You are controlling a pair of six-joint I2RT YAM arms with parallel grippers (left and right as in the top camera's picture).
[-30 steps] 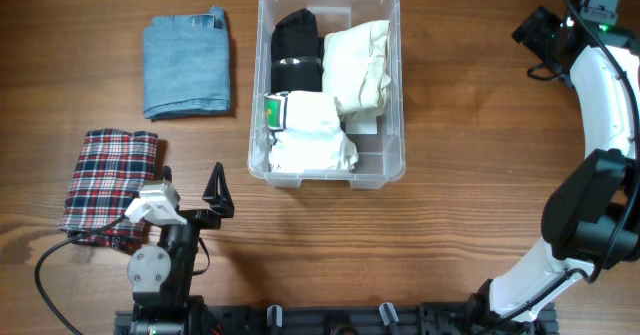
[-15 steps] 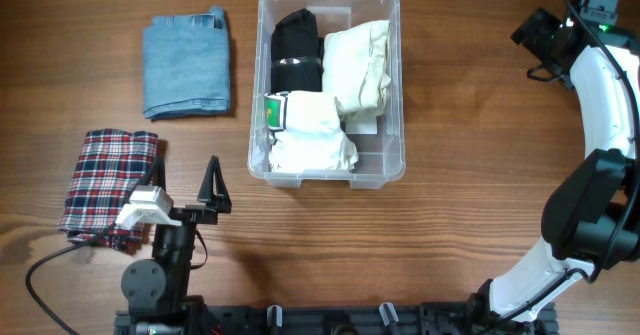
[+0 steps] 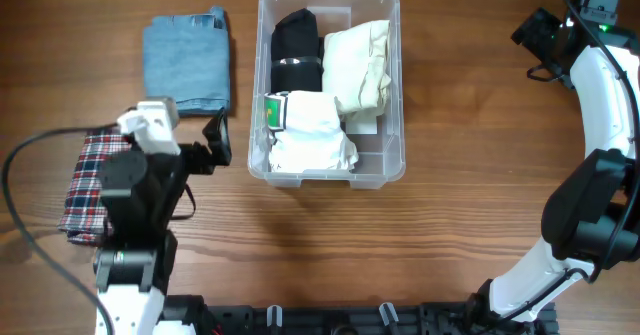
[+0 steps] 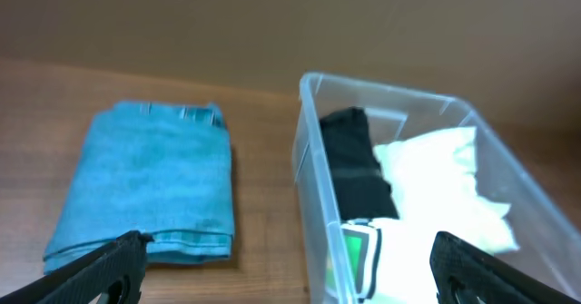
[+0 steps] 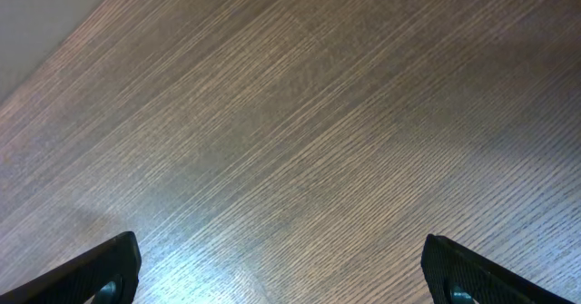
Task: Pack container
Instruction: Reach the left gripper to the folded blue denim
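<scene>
The clear container (image 3: 258, 95) stands at the middle back of the table. It holds a black garment (image 3: 295, 50), a cream garment (image 3: 358, 65) and a white garment with a green label (image 3: 310, 130). My left gripper (image 3: 215, 145) is open and empty, just left of the container's left wall. The left wrist view shows its fingers (image 4: 290, 263) spanning the container wall (image 4: 304, 150) and the edge of a folded blue cloth (image 4: 150, 181). My right gripper (image 3: 538, 37) is open and empty at the far right, over bare wood (image 5: 281, 268).
The folded blue cloth (image 3: 185, 65) lies left of the container. A red plaid cloth (image 3: 90, 175) lies at the left, partly hidden under my left arm. The right arm curves along the table's right edge.
My left arm has swung up from the front edge toward the back, over the plaid cloth. Its gripper now sits beside the container's left wall. The right arm has not moved.
</scene>
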